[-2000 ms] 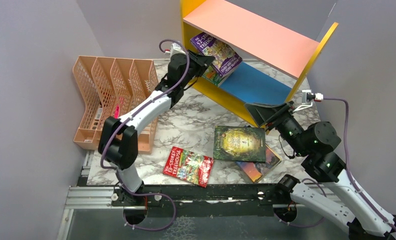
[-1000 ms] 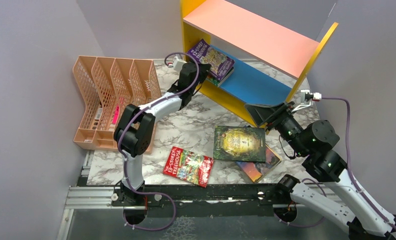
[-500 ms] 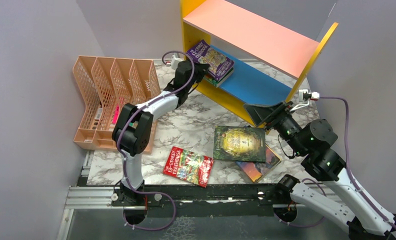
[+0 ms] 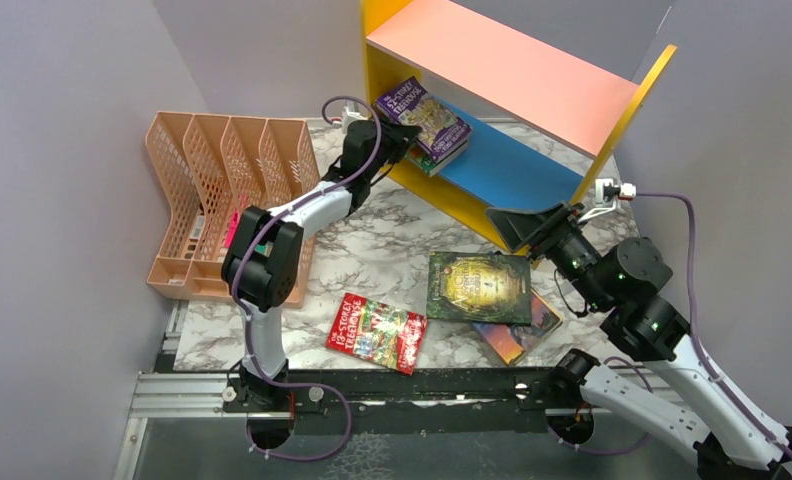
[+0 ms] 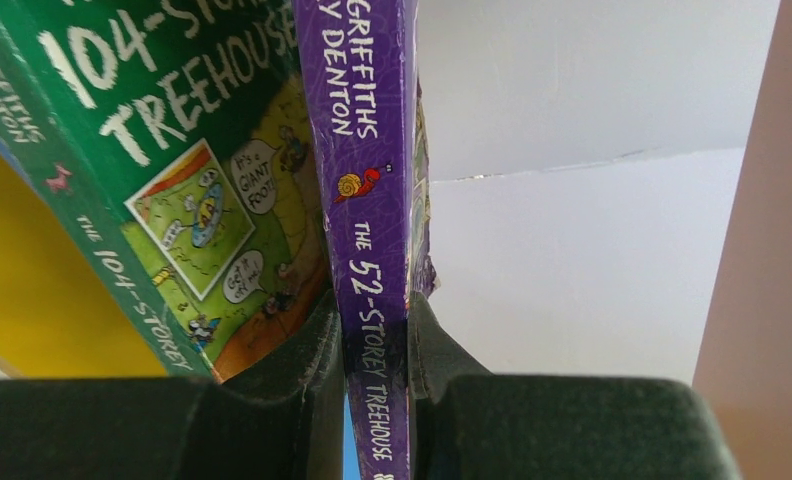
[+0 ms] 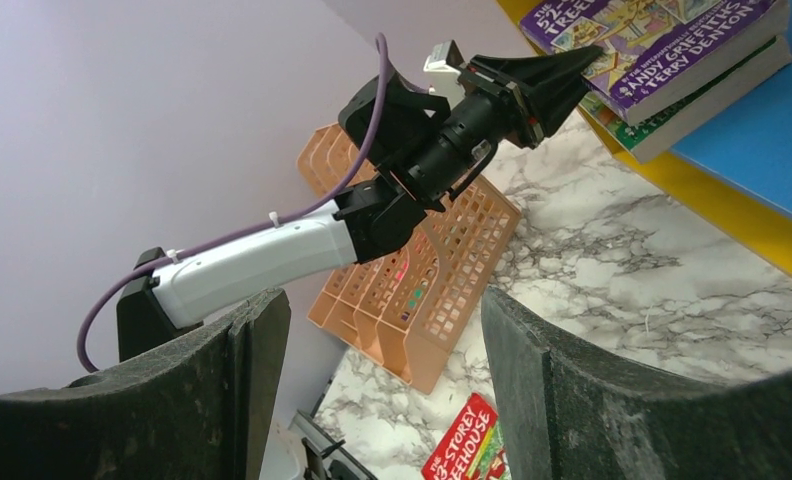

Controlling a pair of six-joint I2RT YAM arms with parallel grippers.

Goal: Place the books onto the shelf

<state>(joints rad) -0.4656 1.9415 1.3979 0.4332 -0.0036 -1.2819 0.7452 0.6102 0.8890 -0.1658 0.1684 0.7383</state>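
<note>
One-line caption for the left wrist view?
Left claw shut on the spine of the purple Treehouse book, which lies against the green Treehouse book.

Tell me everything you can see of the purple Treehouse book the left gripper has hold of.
The purple book is a thin paperback with a purple cartoon cover, its spine lettered in white "The 52-Storey Treehouse" beside a small snail emblem. It lies roughly flat on the green 104-Storey book, at the left end of the shelf's blue lower board. The left gripper is clamped on its spine edge.
</note>
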